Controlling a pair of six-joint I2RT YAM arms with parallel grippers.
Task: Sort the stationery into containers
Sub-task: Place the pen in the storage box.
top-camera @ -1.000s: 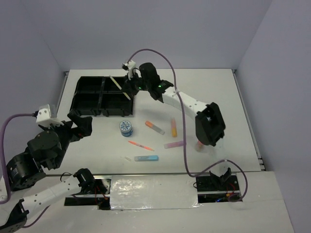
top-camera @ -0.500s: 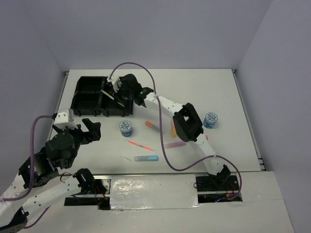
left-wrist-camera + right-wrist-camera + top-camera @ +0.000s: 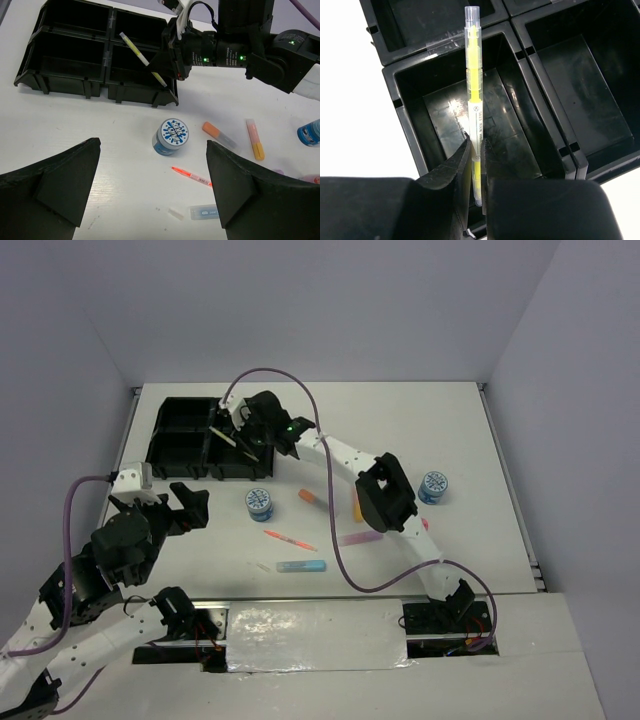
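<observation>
**A:** Top view first. The right fingers (image 3: 247,440) are out over the tray (image 3: 160,435) at the far left of the bench (image 3: 450,420), narrow on a yellow pen (image 3: 226,437). It slants above the near right compartment.

**B:** The left fingers (image 3: 190,508) hang wide with nothing in them, just short of a lidded jar. The other stationery lies loose mid-bench.

**A:** Left wrist now. Those wide fingers frame the shot, and beyond them the pen stands tilted in the air. Its low end is in the right arm's grip and its high end leans toward the middle divider.

**B:** It's not down yet, then.

**A:** Right wrist: the pen is pinched near its lower end, compartment floor straight below. The upper tip shows against the far divider.

**B:** How would you finish it?

**A:** I'd say level it first. Drop the wrist and line the pen up along the compartment's longer side. Open only once it's below the rim.

**B:** And if it's released from here?

**A:** My guess is it lands across a divider or tips into the next compartment. It looks light and round, so it should roll.
</observation>
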